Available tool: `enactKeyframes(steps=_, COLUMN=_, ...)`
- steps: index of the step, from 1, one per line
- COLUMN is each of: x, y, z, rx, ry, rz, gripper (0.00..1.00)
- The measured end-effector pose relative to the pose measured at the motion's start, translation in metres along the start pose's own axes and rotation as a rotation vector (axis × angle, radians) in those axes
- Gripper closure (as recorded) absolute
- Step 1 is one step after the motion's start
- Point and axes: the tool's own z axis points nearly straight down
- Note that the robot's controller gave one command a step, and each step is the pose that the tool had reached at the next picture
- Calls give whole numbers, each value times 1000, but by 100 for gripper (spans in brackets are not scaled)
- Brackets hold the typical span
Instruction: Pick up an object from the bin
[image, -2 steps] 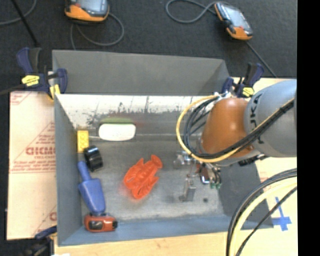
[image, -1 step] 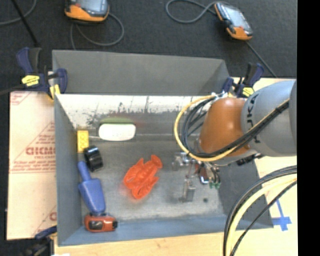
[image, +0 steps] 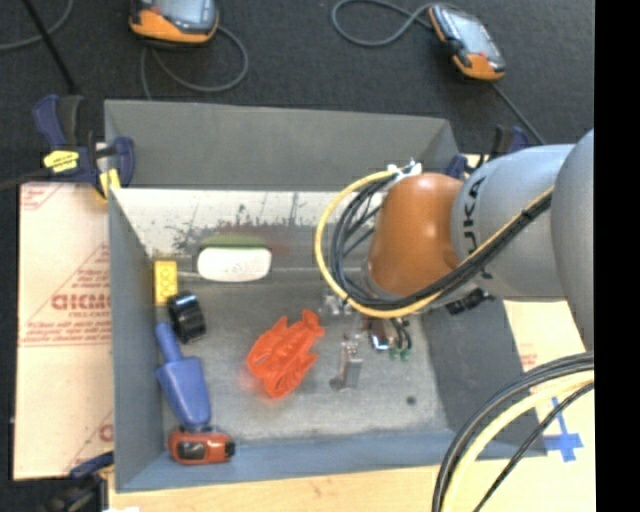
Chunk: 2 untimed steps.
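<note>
Orange-capped wrist (image: 415, 235) looms on top, tool (image: 347, 368) down just right of the crumpled orange toy (image: 285, 355), open or closed I cannot tell: drop off-centre and it may nudge that toy aside.

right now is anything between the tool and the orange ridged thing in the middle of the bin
Nothing visible. The tool hangs just right of the orange ridged toy, with only bare bin floor between them. The blue scoop and small black piece lie on the toy's far side, to the left.
</note>
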Motion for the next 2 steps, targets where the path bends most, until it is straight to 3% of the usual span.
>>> enactKeyframes(steps=1, x=8, y=30, z=6, rx=-2, ry=-2, rz=-88, gripper=0)
enactKeyframes(steps=2, x=-6, y=31, z=16, rx=-1, ry=0, rz=-36, gripper=0)
